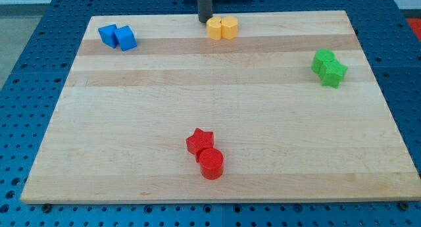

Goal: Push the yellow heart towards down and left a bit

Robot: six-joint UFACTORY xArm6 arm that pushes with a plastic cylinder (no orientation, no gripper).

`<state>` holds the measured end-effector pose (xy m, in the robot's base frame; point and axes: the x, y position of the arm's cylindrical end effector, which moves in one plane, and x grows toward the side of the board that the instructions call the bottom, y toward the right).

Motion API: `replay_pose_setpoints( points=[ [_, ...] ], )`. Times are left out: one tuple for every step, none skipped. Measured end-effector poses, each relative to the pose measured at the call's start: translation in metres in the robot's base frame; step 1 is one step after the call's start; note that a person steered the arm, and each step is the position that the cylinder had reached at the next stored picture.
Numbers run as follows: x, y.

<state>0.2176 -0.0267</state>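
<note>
Two yellow blocks touch each other at the view's top centre: a yellow heart on the left and a yellow hexagon-like block [214, 29] on the right. My tip [204, 20] stands at the board's top edge, just up and left of the left yellow block, touching or almost touching it. The rod rises out of the view's top.
Two blue blocks [118, 37] sit together at the top left. Two green blocks [328, 67] sit together at the right. A red star [199, 141] and a red cylinder [211, 164] touch at the bottom centre. The wooden board [131, 122] lies on a blue pegboard.
</note>
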Motion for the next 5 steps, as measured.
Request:
replay_pose_setpoints(
  points=[
    [0.03,0.024],
    [0.058,0.059],
    [0.089,0.095],
    [0.111,0.114],
    [0.111,0.104]
  ],
)
